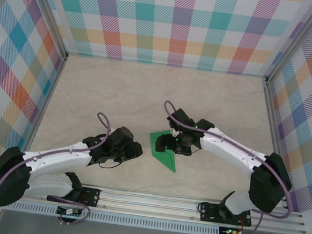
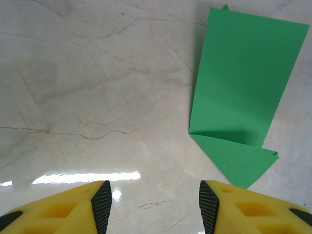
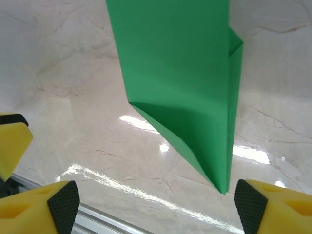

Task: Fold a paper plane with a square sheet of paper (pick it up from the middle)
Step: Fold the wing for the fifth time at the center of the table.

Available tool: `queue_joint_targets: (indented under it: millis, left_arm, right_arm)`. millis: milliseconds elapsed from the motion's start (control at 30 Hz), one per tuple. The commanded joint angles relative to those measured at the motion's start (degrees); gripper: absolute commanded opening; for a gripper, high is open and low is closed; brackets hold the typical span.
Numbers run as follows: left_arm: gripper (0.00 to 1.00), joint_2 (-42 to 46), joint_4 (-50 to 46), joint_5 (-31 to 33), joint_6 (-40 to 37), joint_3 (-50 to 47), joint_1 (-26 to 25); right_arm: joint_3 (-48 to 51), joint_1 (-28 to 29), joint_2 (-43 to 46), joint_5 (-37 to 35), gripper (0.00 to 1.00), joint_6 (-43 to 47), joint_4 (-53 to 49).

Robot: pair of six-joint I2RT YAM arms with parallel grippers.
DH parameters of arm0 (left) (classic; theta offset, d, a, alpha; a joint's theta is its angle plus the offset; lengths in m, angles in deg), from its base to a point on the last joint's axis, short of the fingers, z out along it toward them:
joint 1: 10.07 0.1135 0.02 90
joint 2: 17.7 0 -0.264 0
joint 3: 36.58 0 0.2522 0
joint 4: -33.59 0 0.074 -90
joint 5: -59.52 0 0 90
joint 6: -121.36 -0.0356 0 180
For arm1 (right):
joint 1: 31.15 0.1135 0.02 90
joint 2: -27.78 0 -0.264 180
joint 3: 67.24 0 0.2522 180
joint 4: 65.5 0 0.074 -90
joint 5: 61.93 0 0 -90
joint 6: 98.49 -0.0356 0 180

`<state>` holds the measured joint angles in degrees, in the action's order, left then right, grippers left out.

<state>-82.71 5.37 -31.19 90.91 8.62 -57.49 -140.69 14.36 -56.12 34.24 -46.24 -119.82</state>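
The green sheet of paper [image 1: 161, 151] lies folded on the table as a narrow pointed shape with layered creases, its tip toward the near edge. My right gripper [image 1: 170, 146] hovers over its far end; in the right wrist view the paper [image 3: 180, 73] runs down to a point just inside the right pad, and the gripper [image 3: 156, 204] stands open with nothing between its pads. My left gripper [image 1: 137, 150] sits just left of the paper, open and empty. In the left wrist view the paper [image 2: 243, 87] lies ahead and to the right of the gripper [image 2: 155, 204].
The marble-look tabletop [image 1: 119, 88] is bounded by plaid walls [image 1: 181, 21] at the back and sides. An aluminium rail [image 1: 190, 206] runs along the near edge, and the same rail [image 3: 97, 219] shows at the lower-left edge of the right wrist view.
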Motion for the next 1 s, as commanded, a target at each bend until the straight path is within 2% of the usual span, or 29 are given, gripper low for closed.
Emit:
queue_joint_targets:
  millis: [0,67,133,200,367,533,967]
  left_arm:
    - [0.53,-1.2,4.4,-1.8,0.2,2.0,0.6]
    - [0.52,-2.5,6.0,-2.1,0.6,2.4,0.6]
    - [0.52,-4.7,7.3,-2.7,0.9,3.3,0.6]
    - [0.51,-7.2,6.8,-3.0,0.8,5.0,0.4]
    - [0.50,-10.9,6.6,-2.2,0.9,7.2,-0.8]
    - [0.50,-11.7,6.4,-0.9,1.8,7.4,-1.4]
    - [0.49,-16.5,7.2,-0.5,2.4,9.2,-3.1]
  right_arm:
    - [6.2,-4.0,3.3,10.6,0.63,2.9,10.5]
    - [9.6,-6.8,4.2,15.2,0.44,2.7,14.7]
    - [10.9,-8.3,4.1,19.3,0.35,4.0,17.0]
    - [10.7,-8.3,3.7,19.8,0.26,6.0,16.9]
    - [11.0,-8.5,1.4,23.9,0.21,8.6,18.7]
    - [10.9,-9.0,-2.9,23.2,0.18,10.2,18.9]
    - [17.6,-16.1,-9.8,26.2,0.18,11.1,27.8]
